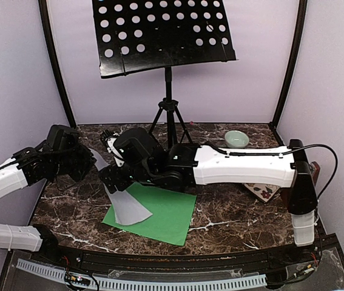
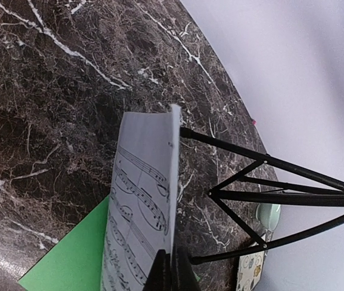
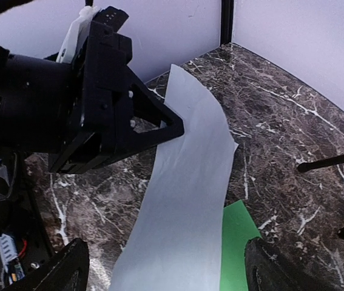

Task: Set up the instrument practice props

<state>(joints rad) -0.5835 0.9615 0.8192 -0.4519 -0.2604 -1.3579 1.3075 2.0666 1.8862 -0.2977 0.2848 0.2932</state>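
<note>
The black perforated music stand (image 1: 159,30) stands on its tripod at the back; its legs show in the left wrist view (image 2: 269,194). My left gripper (image 1: 93,159) is shut on the top edge of the white music sheet (image 1: 129,209), which hangs curved down onto the green sheet (image 1: 165,215) lying flat on the table. Its fingers (image 2: 159,273) pinch the printed sheet (image 2: 141,194). My right gripper (image 3: 168,273) is wide open, with the white sheet (image 3: 190,182) running between its fingers. A bit of the reddish-brown metronome (image 1: 315,171) peeks from behind the right arm.
A small pale-green bowl (image 1: 236,139) sits at the back right. A square floral plate (image 1: 263,191) lies partly under the right arm. The right arm stretches across the table's middle. Walls and black frame posts close in the back and sides.
</note>
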